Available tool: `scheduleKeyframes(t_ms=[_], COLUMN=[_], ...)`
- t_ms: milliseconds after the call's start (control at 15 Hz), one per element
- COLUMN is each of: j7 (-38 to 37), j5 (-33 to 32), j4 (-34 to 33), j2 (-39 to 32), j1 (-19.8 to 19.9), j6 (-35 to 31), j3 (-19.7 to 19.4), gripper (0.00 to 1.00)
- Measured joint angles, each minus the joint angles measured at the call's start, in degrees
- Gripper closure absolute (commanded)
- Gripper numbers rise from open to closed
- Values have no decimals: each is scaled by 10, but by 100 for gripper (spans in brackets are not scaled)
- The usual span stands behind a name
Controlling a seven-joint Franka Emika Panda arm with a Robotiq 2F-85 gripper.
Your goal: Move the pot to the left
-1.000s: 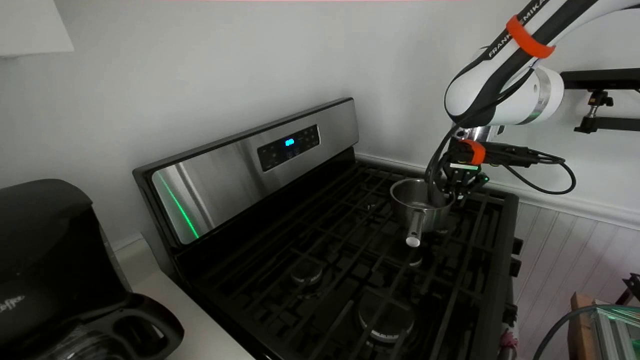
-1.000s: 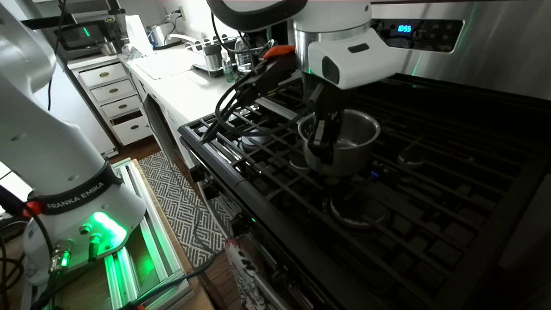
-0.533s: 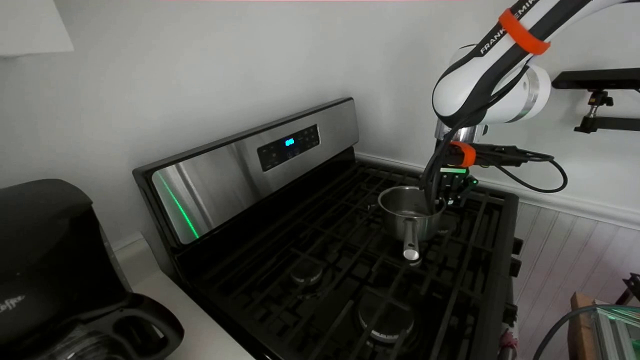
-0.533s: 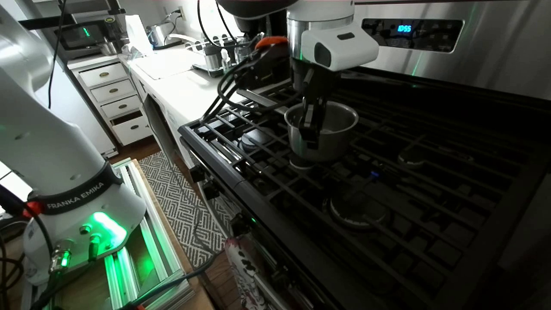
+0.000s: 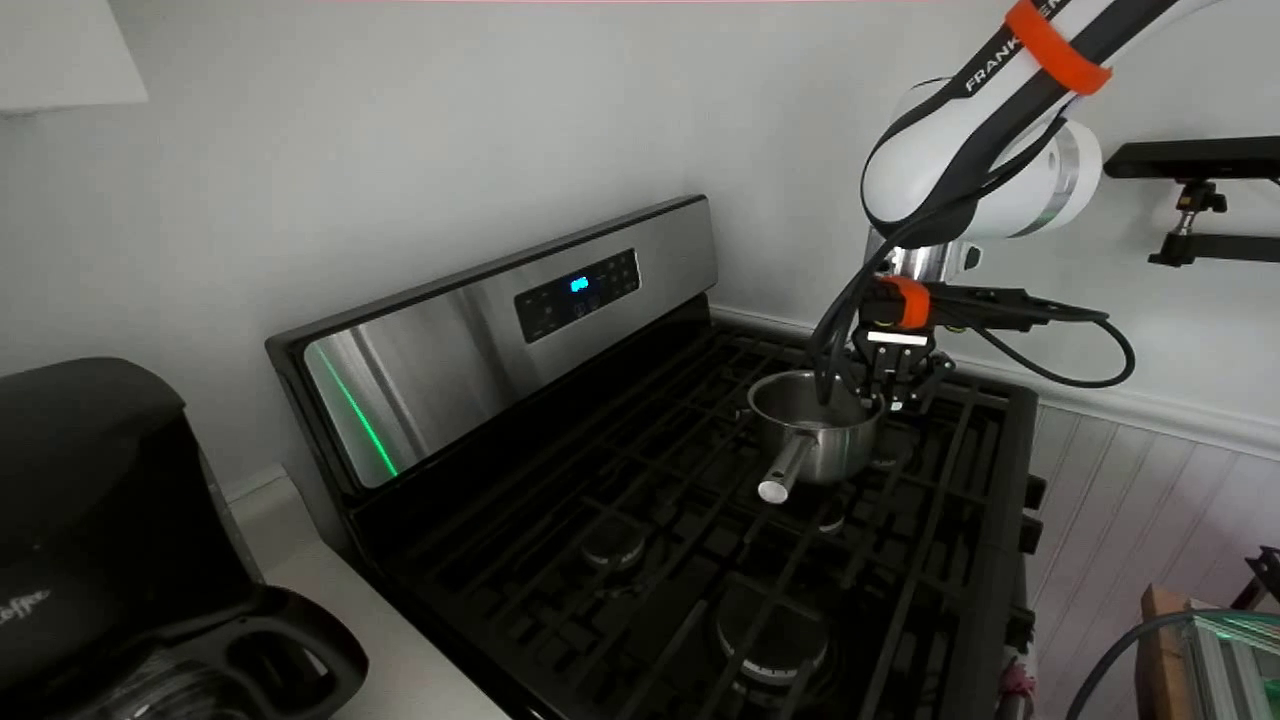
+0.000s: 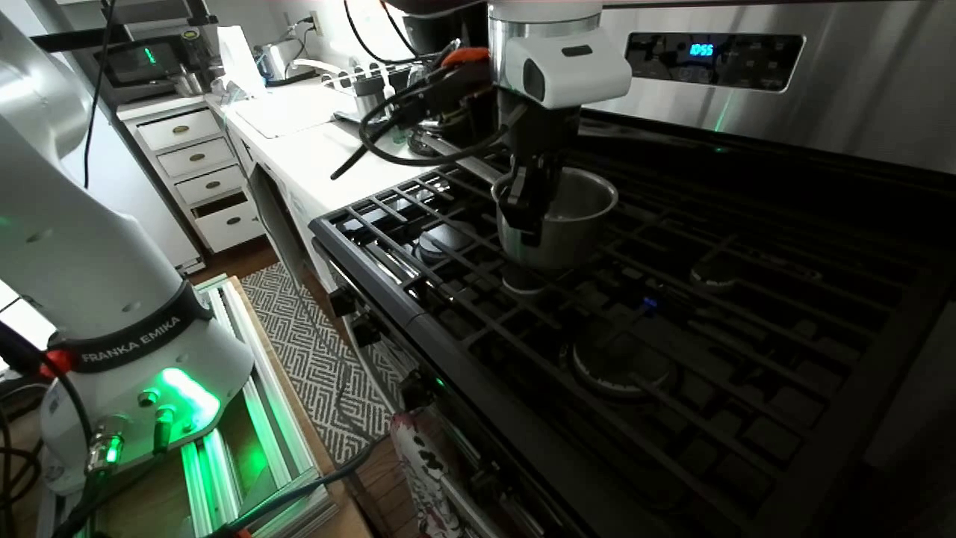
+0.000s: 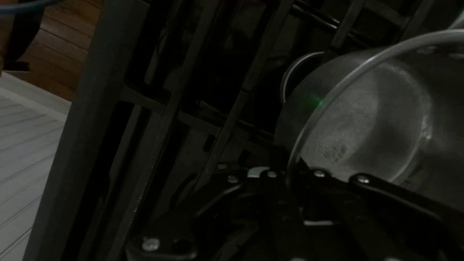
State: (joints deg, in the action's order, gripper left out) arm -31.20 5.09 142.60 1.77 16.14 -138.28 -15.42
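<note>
The pot, a small shiny silver saucepan (image 5: 840, 455), is at the far end of the black stove top in an exterior view. Its long handle (image 5: 787, 470) points toward that camera. The pot also shows in an exterior view (image 6: 571, 243), with its handle toward the counter. My gripper (image 5: 880, 395), also in an exterior view (image 6: 529, 213), is shut on the pot's rim. In the wrist view the rim runs between the fingers (image 7: 290, 168), one inside the pot (image 7: 366, 108) and one outside. The wrist view is dark. I cannot tell whether the pot's bottom touches the grates.
The stove's black grates (image 5: 700, 500) lie around the pot. Burners (image 5: 770, 635) sit below them. The steel back panel (image 5: 430, 385) rises behind. A black coffee maker (image 5: 100, 540) stands on the side counter. A white counter (image 6: 299, 123) adjoins the stove.
My gripper and the pot have moved left in both exterior views, mostly in the first half second. More recently the pot has turned, its handle swinging left in an exterior view.
</note>
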Motion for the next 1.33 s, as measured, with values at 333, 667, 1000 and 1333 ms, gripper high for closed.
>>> scheduleKeyframes(t_ms=[333, 667, 1000, 1333], j7=[-75, -151, -226, -263], j5=[-2, -10, -28, -31], j4=[16, 35, 47, 64], j2=[13, 31, 36, 36], j1=[0, 0, 0, 0], j6=[0, -6, -29, -59], j3=[2, 8, 20, 37], gripper=[98, 98, 98, 98])
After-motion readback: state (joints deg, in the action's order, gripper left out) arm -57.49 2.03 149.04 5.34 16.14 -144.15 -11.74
